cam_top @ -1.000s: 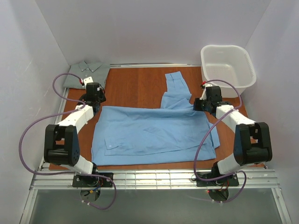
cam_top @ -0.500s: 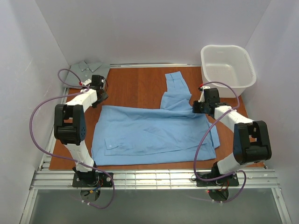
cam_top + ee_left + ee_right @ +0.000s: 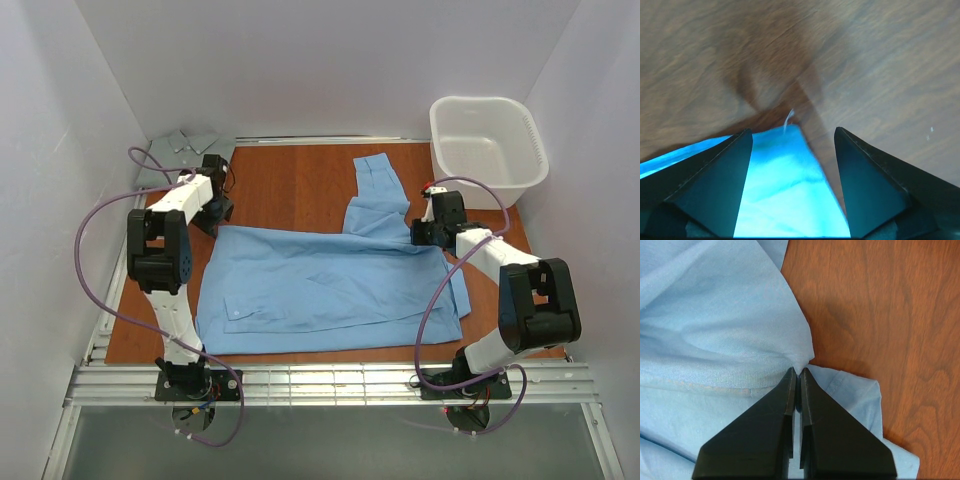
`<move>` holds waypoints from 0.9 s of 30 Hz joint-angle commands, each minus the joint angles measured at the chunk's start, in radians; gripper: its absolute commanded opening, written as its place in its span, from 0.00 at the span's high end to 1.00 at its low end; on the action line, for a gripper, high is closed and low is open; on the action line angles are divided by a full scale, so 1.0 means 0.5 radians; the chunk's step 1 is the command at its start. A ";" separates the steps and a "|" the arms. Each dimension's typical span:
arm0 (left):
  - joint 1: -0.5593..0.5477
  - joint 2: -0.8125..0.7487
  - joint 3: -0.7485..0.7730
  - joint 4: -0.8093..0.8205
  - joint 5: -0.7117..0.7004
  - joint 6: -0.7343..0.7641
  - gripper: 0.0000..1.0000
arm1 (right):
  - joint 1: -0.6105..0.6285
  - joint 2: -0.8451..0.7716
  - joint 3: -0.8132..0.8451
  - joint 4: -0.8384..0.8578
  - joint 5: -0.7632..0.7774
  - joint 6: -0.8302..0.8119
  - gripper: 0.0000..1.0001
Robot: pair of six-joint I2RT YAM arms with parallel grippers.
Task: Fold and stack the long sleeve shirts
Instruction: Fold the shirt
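The sky-blue shirt (image 3: 330,285) lies spread flat across the near half of the tabletop (image 3: 290,185), its near hem running along the front edge and not yet folded over. Both arms work at its far edge.

On the left, the left end effector (image 3: 792,137) is released. Its fingers stand apart, straddling the shirt's far-left corner without gripping it. On the right, the right end effector (image 3: 799,372) is clenched. Its tips meet on a pucker of blue cloth at the shirt's far-right shoulder, and creases running into the tips suggest a pinch on the fabric.

Beyond them, one sleeve (image 3: 378,185) stretches away over bare wood. The grey-green shirt (image 3: 185,143) sits in the far-left corner, partly hidden behind the left arm, and a white basket (image 3: 487,102) stands at the far right.

The step in hand looks like taking hold of the two far corners for a first fold. The next move probably calls for the left fingers to settle lower and close on their corner, so both sides lift together and the cloth comes over evenly.
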 commanded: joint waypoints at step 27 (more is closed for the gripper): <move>-0.092 -0.031 0.203 -0.260 -0.043 -0.339 0.38 | 0.102 -0.064 -0.057 0.079 0.088 -0.057 0.99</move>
